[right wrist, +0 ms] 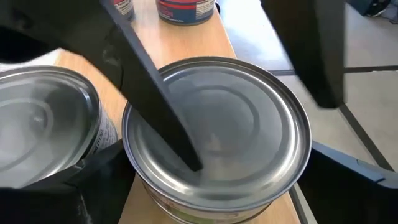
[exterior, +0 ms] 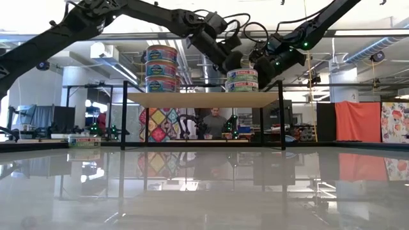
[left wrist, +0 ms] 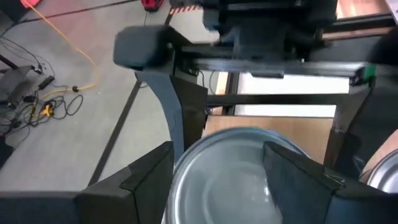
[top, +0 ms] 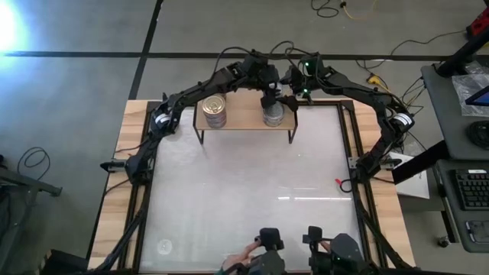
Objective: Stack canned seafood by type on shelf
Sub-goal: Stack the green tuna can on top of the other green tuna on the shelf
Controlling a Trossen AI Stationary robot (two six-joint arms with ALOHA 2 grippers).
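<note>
Nearly done: gold-lidded stack [top: 215,111] standing at the shelf's [top: 244,116] nine o'clock, silver-lidded stack [top: 273,114] at three. Left gripper [top: 270,100] part open above its top tin; right gripper [top: 292,96] spread around it.

High view straight down over the whole table [top: 244,191], shelf [top: 246,116] toward twelve o'clock, low view level at tabletop height facing the shelf [exterior: 203,99] and room behind, both wrist views close above a silver tin [left wrist: 249,174] [right wrist: 217,143], all four share the shelf.
</note>
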